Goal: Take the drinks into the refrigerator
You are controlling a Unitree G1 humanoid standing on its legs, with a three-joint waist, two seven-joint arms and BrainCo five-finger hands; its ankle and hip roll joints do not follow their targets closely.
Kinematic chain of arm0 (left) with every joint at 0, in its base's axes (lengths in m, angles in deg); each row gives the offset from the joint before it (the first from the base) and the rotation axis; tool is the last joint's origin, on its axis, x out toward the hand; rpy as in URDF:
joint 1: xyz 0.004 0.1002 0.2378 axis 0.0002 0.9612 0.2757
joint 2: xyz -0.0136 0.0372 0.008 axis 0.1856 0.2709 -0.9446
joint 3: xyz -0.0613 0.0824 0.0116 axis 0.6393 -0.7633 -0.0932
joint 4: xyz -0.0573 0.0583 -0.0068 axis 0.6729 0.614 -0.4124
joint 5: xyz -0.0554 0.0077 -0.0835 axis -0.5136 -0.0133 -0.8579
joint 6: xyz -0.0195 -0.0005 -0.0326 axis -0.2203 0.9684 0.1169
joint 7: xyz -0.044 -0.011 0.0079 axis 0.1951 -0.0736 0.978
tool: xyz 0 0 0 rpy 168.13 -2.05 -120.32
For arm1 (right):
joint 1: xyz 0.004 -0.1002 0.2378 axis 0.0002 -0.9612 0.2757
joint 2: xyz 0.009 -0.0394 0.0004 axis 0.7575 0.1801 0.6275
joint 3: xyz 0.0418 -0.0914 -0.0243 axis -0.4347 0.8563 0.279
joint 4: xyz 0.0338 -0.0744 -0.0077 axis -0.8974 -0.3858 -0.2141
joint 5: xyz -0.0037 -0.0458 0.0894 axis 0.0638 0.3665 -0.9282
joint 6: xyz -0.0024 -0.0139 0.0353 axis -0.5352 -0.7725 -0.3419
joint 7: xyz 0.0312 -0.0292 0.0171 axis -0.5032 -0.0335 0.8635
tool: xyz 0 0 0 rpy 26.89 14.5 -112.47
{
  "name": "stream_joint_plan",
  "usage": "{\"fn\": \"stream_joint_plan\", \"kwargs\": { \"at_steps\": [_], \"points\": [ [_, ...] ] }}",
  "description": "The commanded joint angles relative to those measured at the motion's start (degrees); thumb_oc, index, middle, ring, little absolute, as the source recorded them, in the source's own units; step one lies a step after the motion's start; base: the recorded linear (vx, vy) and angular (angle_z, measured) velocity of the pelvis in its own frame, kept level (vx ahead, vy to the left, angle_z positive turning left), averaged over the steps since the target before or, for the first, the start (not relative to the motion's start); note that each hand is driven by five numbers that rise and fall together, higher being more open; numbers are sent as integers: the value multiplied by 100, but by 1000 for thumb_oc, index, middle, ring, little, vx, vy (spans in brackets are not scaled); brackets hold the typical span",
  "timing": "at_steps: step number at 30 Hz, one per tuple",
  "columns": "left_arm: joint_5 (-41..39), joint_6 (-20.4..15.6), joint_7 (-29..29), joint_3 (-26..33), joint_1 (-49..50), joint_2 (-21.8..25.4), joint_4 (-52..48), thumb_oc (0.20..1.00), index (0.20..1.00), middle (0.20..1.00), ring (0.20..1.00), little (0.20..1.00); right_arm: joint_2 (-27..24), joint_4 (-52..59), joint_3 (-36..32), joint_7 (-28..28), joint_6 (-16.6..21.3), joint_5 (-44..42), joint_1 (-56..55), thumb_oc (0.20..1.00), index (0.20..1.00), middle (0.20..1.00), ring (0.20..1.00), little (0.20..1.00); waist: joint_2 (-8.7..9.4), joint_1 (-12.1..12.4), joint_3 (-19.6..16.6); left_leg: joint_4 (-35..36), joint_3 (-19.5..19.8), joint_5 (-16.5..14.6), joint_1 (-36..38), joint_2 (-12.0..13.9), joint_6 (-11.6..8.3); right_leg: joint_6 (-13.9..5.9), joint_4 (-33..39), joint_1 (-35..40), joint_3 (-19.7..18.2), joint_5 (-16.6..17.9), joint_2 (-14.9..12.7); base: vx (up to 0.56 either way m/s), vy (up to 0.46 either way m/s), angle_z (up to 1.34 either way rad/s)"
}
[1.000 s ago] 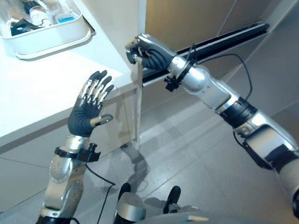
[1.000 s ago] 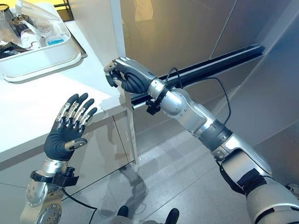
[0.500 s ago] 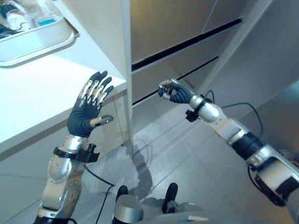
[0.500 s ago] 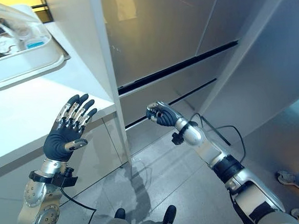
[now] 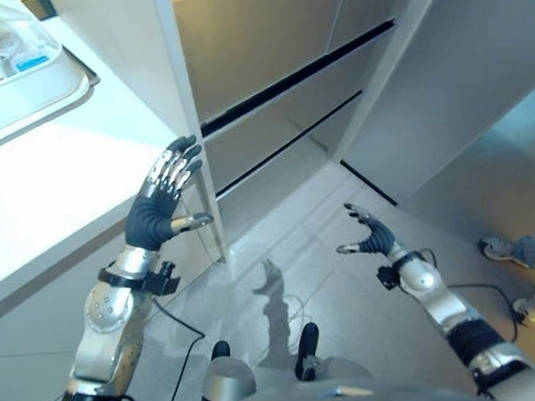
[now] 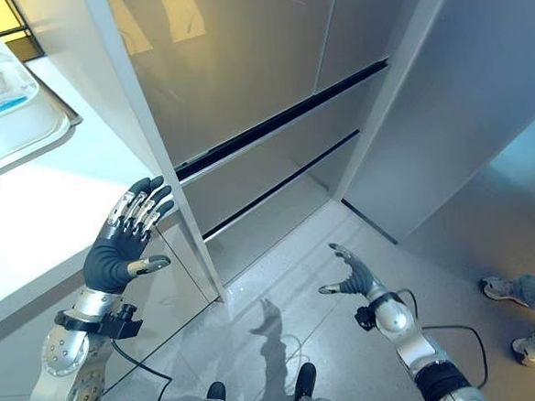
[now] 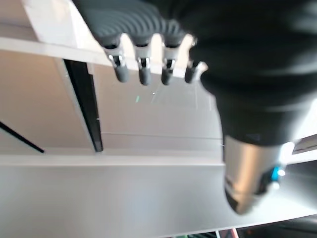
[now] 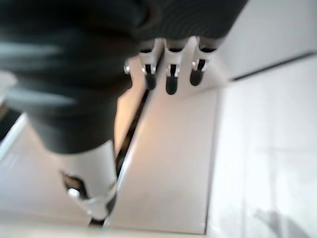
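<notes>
Refrigerator [image 6: 268,81] fills your upper centre, its doors shut. Your right hand [image 5: 373,239], lower right, and left hand [image 5: 158,208], centre left, both spread empty. Upper left, a white tray [image 6: 24,135]; a person's shoes [image 6: 499,287] at right.

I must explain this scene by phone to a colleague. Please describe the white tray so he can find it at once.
Start at the long white counter on the robot's left, beside the tall refrigerator doors. The white tray sits at the counter's far end, beyond the raised, open left hand. It is the one raised-rim container on that surface, holding clear packaged items.
</notes>
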State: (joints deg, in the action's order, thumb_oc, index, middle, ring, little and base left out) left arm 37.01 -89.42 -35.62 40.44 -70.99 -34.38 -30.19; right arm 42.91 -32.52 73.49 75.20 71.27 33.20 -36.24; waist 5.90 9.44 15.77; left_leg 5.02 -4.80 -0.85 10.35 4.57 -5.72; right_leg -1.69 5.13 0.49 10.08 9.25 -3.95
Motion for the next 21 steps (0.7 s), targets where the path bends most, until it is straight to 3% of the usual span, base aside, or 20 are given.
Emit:
{"fn": "stream_joint_plan", "kwargs": {
  "at_steps": [1,3,9,13,15,17,21],
  "points": [
    [303,-262,21,-46,209,17,232,1000,1000,1000,1000,1000,-97,-305,-214,-207,246,-573,75,1000,1000,1000,1000,1000,-98,-136,-347,-2,181,-193,-339,-340,518,-472,-762,37,-98,-623,-260,-3,19,-3],
    [356,-139,62,-176,266,-21,773,1000,1000,1000,1000,1000,39,-750,-313,-182,209,-806,-55,1000,1000,1000,1000,1000,-108,-205,-352,-2,142,-192,-336,-337,520,-476,-763,18,-133,-607,-258,-18,24,-5],
    [1828,-157,-135,-619,145,109,2772,1000,1000,1000,1000,1000,244,-2004,-217,-87,28,-854,-202,1000,1000,1000,1000,1000,-145,-373,-410,-2,40,-216,-315,-341,529,-487,-789,-38,-259,-604,-220,-5,20,-12],
    [2557,-29,-433,-842,-64,-252,4484,1000,1000,1000,1000,1000,326,-2391,-72,-57,-36,-725,-237,1000,1000,1000,1000,1000,-183,-468,-440,-2,-45,-227,-293,-340,532,-494,-790,-61,-330,-596,-200,-6,24,-11],
    [2728,63,-530,-829,-139,-384,4989,1000,1000,1000,1000,1000,347,-2483,-69,-63,-53,-729,-225,1000,1000,1000,1000,1000,-189,-486,-441,-2,-59,-224,-295,-342,533,-490,-787,-63,-349,-598,-194,-8,16,-10],
    [3026,258,-741,-701,-312,-727,6230,1000,1000,1000,1000,1000,409,-2721,-32,-90,-110,-668,-197,1000,1000,1000,1000,1000,-205,-536,-472,-2,-101,-223,-294,-338,534,-477,-774,-74,-383,-596,-180,-6,18,-4],
    [2808,783,-953,-72,-565,-1221,8303,1000,1000,1000,1000,1000,496,-2992,45,-91,-205,-571,-152,1000,1000,1000,1000,1000,-198,-577,-537,-2,-163,-236,-274,-342,540,-457,-753,-71,-450,-599,-141,7,11,-9]
  ]
}}
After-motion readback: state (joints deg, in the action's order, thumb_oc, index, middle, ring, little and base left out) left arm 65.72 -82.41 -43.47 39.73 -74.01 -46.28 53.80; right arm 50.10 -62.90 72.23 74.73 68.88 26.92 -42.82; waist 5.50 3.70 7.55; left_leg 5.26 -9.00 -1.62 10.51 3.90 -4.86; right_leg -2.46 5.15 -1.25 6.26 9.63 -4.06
